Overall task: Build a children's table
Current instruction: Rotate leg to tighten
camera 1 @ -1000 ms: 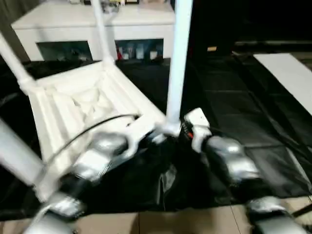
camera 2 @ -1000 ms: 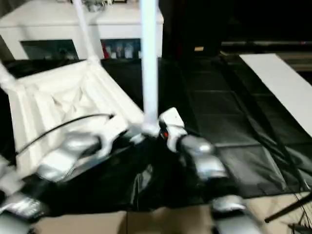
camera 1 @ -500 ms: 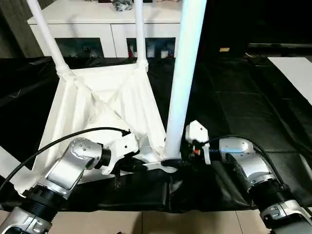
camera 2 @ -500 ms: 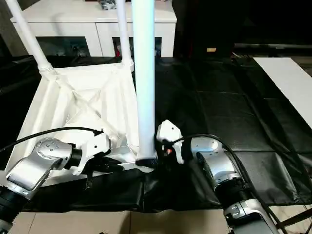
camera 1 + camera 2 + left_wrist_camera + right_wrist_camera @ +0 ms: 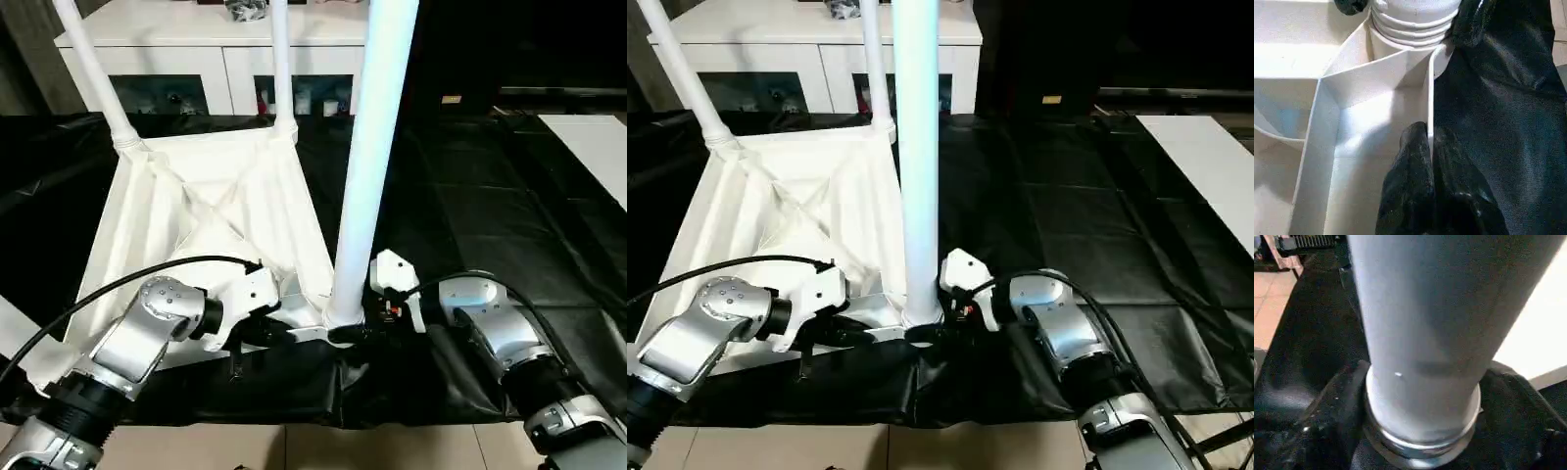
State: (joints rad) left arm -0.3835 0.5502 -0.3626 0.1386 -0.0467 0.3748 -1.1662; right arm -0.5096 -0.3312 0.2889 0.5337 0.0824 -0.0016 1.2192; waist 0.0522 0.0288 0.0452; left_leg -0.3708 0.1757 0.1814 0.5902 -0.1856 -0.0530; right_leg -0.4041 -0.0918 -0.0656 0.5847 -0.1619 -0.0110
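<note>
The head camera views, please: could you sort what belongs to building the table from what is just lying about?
Part of the job:
- table top, upside down
- near leg, upright in a corner socket
- two far legs
- left gripper, pinching the top's rim
- right gripper, around the near leg's base

Just lying about:
- white cabinet
- black sheet
- white board

Table top (image 5: 211, 211): white moulded plastic, smooth, faintly satin on the ribs; nearest leg (image 5: 917, 147): same white plastic, slick with a soft sheen, ridged rings at its base; floor sheet (image 5: 470, 225) out at 3 o'clock: black, glossy, creased like plastic film; forearms (image 5: 147, 338): brushed silver metal; left gripper (image 5: 1425, 147) fingers: shiny black.
</note>
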